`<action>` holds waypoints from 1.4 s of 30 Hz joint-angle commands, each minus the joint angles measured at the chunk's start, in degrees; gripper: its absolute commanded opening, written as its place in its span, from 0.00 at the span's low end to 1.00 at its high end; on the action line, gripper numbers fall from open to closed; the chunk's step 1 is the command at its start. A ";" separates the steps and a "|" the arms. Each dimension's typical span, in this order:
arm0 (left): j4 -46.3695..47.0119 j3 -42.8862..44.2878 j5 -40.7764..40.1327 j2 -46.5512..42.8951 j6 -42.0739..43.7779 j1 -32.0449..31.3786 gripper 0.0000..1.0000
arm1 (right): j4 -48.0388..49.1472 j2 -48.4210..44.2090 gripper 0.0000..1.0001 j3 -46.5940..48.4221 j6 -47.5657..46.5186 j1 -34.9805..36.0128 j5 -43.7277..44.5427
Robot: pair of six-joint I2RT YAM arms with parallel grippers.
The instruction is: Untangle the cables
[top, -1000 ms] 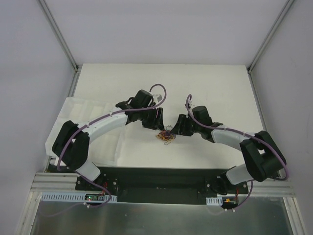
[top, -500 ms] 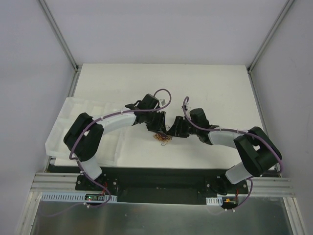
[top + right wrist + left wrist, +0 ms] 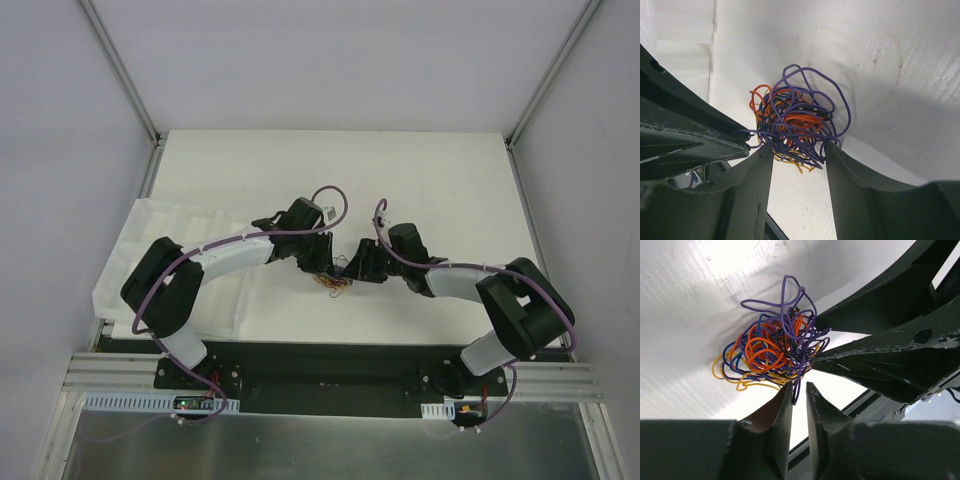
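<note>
Overhead, cables (image 3: 335, 282) blur; wrist views show left claw (image 3: 799, 387) nearly clenched round a purple strand, grip unclear, right claw (image 3: 798, 149) released.

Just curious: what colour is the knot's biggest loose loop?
The loop is purple, clearest in the right wrist view.

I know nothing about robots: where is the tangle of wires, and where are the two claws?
cables (image 3: 771, 351): left wrist view, middle of the multicoloured knot.
left gripper (image 3: 800, 386): left wrist view, the narrow gap between its fingertips.
right gripper (image 3: 798, 149): right wrist view, midway between its two fingertips.
</note>
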 commanded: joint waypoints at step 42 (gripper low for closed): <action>-6.48 14.19 -37.32 -46.65 25.51 -1.77 0.00 | -34.09 -35.18 0.31 -6.89 -11.09 -19.79 38.68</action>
